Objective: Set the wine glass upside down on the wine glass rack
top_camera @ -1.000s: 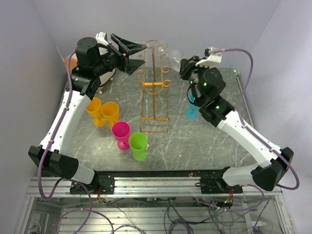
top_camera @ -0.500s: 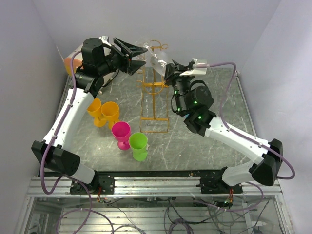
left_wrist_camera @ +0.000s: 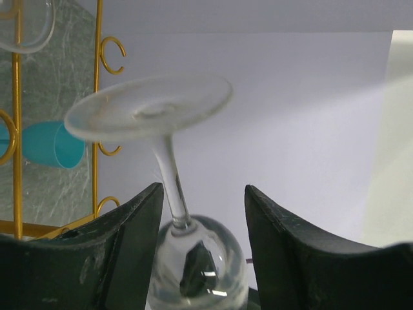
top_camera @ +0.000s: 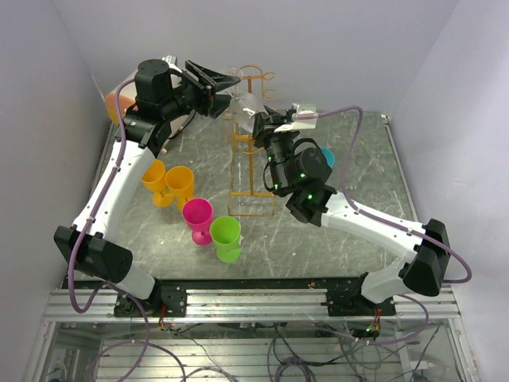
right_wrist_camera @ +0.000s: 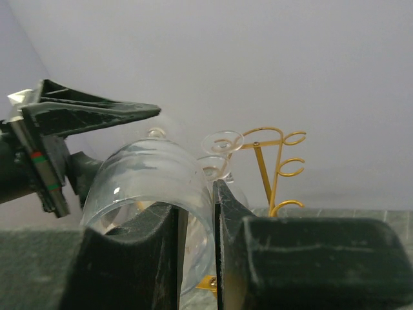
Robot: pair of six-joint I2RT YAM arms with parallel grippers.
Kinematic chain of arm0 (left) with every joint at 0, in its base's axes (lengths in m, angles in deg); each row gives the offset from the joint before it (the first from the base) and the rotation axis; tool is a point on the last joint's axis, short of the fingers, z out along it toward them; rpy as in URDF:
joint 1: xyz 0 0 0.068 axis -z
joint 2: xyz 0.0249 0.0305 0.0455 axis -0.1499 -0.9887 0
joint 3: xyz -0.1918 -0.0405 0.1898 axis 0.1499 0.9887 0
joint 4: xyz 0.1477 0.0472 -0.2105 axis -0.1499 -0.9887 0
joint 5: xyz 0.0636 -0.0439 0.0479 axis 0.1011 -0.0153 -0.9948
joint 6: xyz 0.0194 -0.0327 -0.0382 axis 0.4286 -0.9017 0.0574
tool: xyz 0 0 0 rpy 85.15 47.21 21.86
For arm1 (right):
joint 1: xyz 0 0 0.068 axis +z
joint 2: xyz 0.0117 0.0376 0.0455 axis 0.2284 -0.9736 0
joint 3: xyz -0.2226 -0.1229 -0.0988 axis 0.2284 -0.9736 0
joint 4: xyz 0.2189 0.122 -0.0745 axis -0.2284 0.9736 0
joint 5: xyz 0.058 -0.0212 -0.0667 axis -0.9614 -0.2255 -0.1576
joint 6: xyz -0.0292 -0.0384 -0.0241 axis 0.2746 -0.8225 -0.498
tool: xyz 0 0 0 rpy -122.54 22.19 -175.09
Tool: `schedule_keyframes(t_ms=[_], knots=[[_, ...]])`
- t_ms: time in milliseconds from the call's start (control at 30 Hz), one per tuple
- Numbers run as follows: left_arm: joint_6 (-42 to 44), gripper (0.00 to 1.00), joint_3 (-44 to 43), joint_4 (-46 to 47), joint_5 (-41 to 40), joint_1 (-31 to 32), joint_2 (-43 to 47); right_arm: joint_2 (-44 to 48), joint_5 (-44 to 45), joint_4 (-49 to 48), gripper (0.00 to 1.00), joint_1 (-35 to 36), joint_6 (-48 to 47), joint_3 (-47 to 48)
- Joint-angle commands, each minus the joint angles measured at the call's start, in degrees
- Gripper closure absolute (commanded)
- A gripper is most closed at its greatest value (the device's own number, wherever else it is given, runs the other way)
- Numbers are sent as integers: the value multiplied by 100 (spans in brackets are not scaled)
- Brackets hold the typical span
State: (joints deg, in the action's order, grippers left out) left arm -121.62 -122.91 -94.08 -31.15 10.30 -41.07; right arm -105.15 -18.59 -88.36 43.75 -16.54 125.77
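Wine glass [right_wrist_camera: 139, 174] aloft at the table's [top_camera: 318, 255] twelve o'clock by the rack [left_wrist_camera: 98, 168] top: rim pinched in my right pincer [right_wrist_camera: 197, 206], left pincer [left_wrist_camera: 203, 206] half open astride its stem. Handover step, I judge: left must clamp before right releases.

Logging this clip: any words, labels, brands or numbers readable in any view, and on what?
None: no readable text in any view.
The wine glass, wine glass rack and coloured cups are unmarked.
The right arm shows only green lights, no characters.
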Motion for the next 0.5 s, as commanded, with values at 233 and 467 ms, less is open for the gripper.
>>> schedule_keyframes(t_ms=[233, 467], knots=[[420, 46, -277, -178, -428, 42, -8, -402, 477, -1360, 100, 627, -1180, 381], [675, 52, -453, -315, -571, -9, 27, -1040, 1347, -2224, 100, 958, -2727, 823]])
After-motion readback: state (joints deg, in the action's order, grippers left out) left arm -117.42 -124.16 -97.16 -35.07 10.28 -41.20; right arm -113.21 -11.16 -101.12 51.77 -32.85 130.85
